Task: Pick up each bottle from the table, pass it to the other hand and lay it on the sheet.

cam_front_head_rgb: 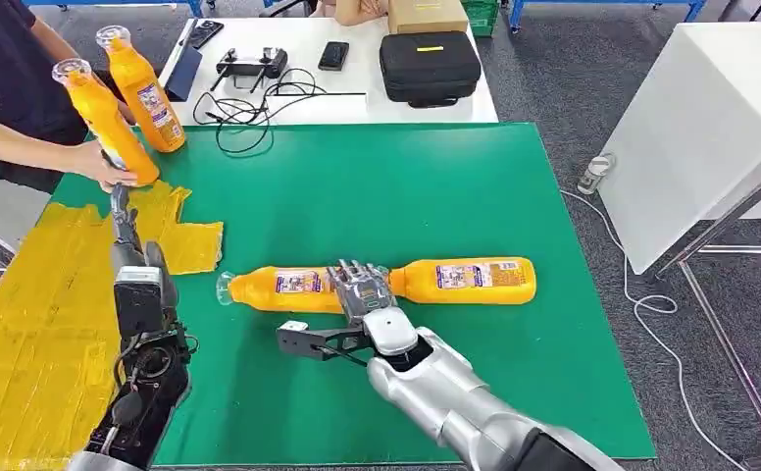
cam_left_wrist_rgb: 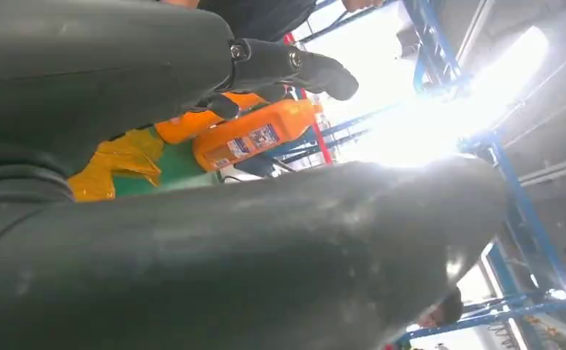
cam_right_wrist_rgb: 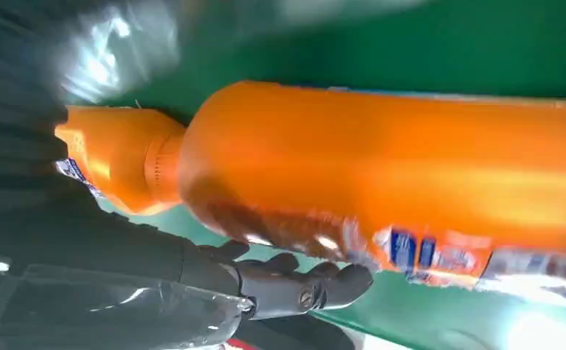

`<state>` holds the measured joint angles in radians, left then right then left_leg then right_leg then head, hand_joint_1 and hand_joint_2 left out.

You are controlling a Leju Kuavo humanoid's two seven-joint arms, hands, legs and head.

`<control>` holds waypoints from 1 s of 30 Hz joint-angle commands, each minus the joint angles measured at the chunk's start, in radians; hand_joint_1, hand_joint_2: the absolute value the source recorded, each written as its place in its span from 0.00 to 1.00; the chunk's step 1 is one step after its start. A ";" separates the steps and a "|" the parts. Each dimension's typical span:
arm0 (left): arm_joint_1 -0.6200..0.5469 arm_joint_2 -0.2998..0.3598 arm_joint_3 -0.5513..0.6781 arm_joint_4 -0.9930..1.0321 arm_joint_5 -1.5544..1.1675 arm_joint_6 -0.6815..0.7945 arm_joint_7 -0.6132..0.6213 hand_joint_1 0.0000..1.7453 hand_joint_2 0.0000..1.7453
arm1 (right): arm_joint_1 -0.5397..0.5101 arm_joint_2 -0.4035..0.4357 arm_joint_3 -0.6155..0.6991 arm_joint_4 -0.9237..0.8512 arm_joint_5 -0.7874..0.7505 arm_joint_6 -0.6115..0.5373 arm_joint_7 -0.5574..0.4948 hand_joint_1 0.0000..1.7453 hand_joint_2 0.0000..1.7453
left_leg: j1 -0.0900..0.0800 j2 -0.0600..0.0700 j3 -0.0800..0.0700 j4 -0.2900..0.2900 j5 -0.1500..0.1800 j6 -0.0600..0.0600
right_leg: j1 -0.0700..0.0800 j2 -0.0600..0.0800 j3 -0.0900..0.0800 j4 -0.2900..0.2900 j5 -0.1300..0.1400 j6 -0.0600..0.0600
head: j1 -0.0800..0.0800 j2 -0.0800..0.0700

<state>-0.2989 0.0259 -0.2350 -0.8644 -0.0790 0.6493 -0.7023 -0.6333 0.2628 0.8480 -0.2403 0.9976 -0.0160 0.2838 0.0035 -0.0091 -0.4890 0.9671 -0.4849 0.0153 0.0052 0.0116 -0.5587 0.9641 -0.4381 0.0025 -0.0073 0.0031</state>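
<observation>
Head view: two orange bottles (cam_front_head_rgb: 377, 283) lie end to end at centre frame on the green table (cam_front_head_rgb: 377, 186); the right hand (cam_front_head_rgb: 362, 291) rests over their junction, grip unclear. The left hand (cam_front_head_rgb: 122, 218) reaches toward a person's bottles (cam_front_head_rgb: 126, 103) at upper left, apparently empty. The yellow sheet (cam_front_head_rgb: 33, 304) looks bare, so nothing appears delivered. Right wrist view: fingers (cam_right_wrist_rgb: 295, 281) curl beside the bottle, not visibly clamped.

You're in a robotics lab: green test tabletop (cam_front_head_rgb: 406, 186), white desk (cam_front_head_rgb: 357, 93) strewn with cables (cam_front_head_rgb: 249, 108), controller (cam_front_head_rgb: 251, 65), black equipment case (cam_front_head_rgb: 429, 67), blue metal racks (cam_left_wrist_rgb: 517, 211).
</observation>
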 commanded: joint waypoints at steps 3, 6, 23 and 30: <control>0.001 -0.004 -0.023 -0.043 0.007 -0.004 0.004 0.00 0.00 | -0.002 -0.030 0.011 0.045 0.006 0.055 -0.004 0.99 1.00 | 0.000 -0.001 0.001 0.000 0.000 0.000 | 0.000 -0.002 0.002 -0.001 0.000 0.001 | 0.000 0.000; 0.011 0.002 -0.022 -0.052 0.009 -0.017 0.004 0.00 0.00 | 0.004 -0.031 0.001 0.042 0.000 0.059 -0.015 1.00 1.00 | 0.000 -0.001 0.001 0.000 0.000 0.000 | 0.000 -0.002 0.002 -0.001 0.000 0.001 | 0.000 0.000; 0.026 0.014 -0.025 -0.070 0.014 -0.032 0.004 0.00 0.00 | 0.021 -0.042 -0.014 0.042 0.008 0.056 -0.014 1.00 1.00 | 0.001 -0.002 0.006 -0.001 0.000 -0.001 | 0.001 -0.003 0.007 -0.001 0.000 0.001 | 0.000 0.000; 0.030 0.016 -0.023 -0.075 0.017 -0.031 0.004 0.00 0.00 | 0.023 -0.041 -0.013 0.043 0.011 0.062 -0.013 1.00 1.00 | 0.000 -0.002 0.006 -0.001 0.000 -0.001 | 0.000 -0.003 0.007 -0.001 0.000 0.001 | 0.000 0.000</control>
<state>-0.2521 0.0301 -0.2373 -0.9426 -0.0664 0.6210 -0.7023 -0.6325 0.2430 0.8454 -0.2369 1.0098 0.0240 0.2739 0.0035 -0.0087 -0.4829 0.9670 -0.4850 0.0152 0.0052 0.0117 -0.5530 0.9639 -0.4380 0.0025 -0.0069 0.0027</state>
